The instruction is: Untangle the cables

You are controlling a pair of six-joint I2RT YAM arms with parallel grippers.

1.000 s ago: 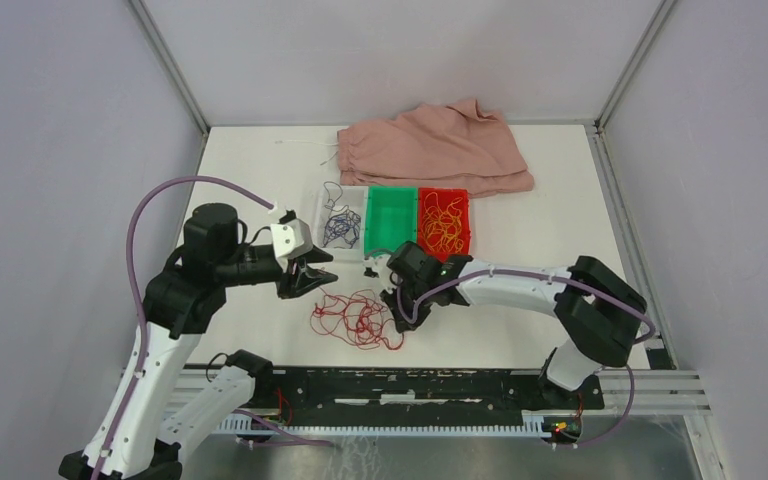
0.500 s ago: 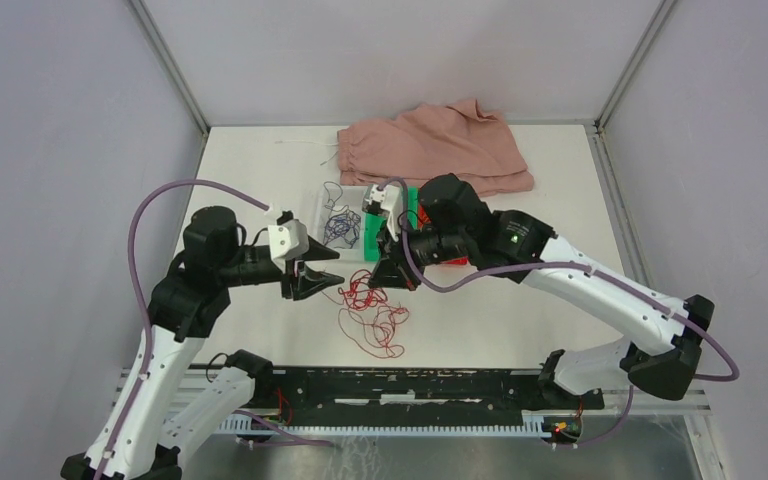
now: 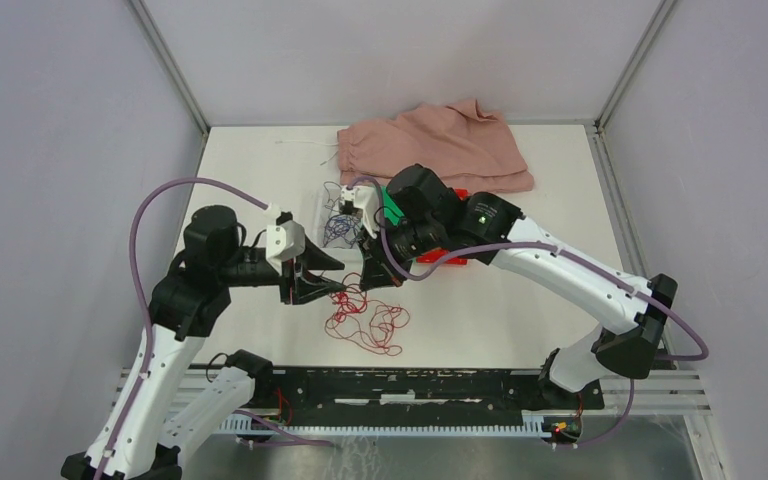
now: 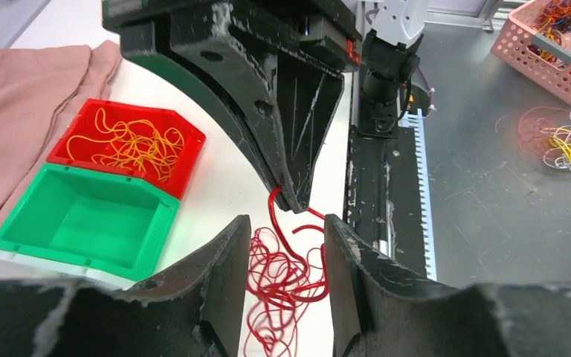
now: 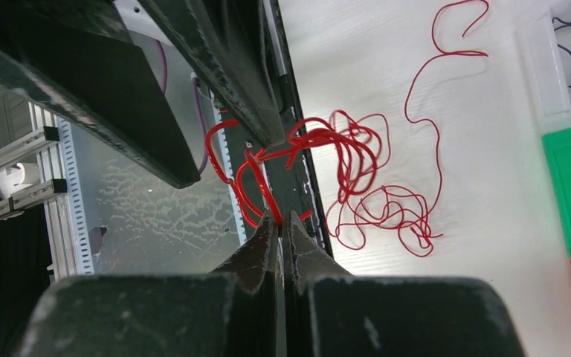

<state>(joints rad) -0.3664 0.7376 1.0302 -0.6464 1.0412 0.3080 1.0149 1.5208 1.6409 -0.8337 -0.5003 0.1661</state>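
Note:
A red cable lies in a loose tangle on the white table, with one strand lifted. My right gripper is shut on that strand; in the right wrist view the jaws pinch it. My left gripper is open, and its two fingers stand either side of the right gripper's tip and the red cable. The yellow cable lies in the red bin. The purple-blue cable lies in the white bin.
An empty green bin stands between the white and red bins. A pink cloth lies at the back of the table. The black rail runs along the near edge. A pink basket of cords sits off the table.
My right arm swung up from low on the table and then left, carrying a red strand to between the left gripper's fingers. The red tangle shifted and stretched. The left gripper hardly moved.

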